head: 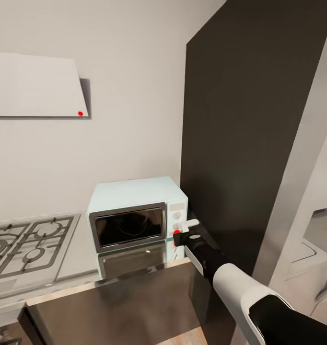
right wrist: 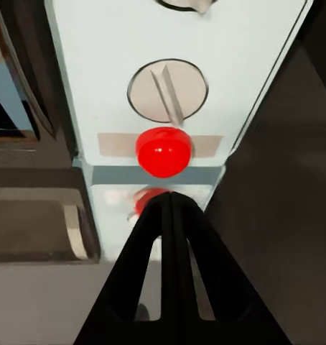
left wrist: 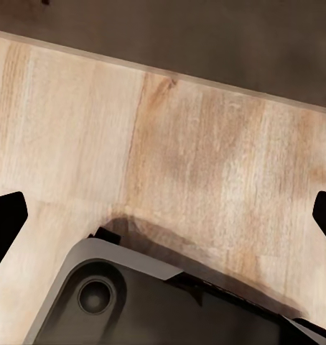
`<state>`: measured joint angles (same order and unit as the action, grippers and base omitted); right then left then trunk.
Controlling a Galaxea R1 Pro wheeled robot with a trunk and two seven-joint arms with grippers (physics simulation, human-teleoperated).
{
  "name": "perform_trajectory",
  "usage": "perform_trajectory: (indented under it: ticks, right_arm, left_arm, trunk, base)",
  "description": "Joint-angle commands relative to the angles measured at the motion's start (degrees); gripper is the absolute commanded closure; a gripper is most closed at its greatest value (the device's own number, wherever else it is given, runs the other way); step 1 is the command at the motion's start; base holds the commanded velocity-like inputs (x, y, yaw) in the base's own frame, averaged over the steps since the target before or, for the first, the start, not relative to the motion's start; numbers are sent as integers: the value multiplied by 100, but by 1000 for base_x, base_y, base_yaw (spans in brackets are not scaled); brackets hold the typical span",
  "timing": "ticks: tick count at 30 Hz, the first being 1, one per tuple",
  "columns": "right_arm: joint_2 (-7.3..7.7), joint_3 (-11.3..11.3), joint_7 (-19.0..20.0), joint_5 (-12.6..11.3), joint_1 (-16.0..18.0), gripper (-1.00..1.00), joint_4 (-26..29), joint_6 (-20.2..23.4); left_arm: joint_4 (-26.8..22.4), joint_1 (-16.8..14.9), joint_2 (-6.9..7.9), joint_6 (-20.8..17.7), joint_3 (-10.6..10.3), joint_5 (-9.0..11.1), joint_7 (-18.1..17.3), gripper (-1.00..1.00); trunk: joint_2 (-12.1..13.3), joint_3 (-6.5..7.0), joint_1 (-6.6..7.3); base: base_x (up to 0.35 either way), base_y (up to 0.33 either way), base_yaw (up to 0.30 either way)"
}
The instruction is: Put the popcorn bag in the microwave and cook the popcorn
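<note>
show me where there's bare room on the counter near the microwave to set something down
Free: the steel countertop in front of the microwave, and the pale strip between the hob and the microwave. Crowded: the microwave's right side, where the right tool sits shut by the red button, hemmed by the dark cabinet.

Right of microwave (head: 134, 211): we are seeing a tall dark cabinet (head: 245, 134) standing just beside its panel, leaving a narrow gap.
Panel front: we are seeing the closed jaws close to the red light (right wrist: 163, 152).
Left of microwave: we are seeing bare bench (head: 77, 254) before the gas hob (head: 24, 244).
</note>
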<state>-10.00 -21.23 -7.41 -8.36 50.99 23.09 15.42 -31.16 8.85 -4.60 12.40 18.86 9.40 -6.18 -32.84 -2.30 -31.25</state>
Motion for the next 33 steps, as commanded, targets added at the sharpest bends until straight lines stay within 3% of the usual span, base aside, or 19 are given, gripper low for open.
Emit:
perform_trajectory:
  ticks: [1,33]
  right_arm:
    - [0,-43,-50,-60,8,100,2,21]
    - [0,-41,-50,-60,-1,100,-7,17]
  left_arm:
    - [6,-5,-6,-9,30,58,-59,-100]
    - [40,-15,-6,-7,30,54,-59,-100]
  trunk:
    - [-10,-10,-3]
    - [-10,-10,-3]
  base:
    - [0,42,0]
    - [68,2,0]
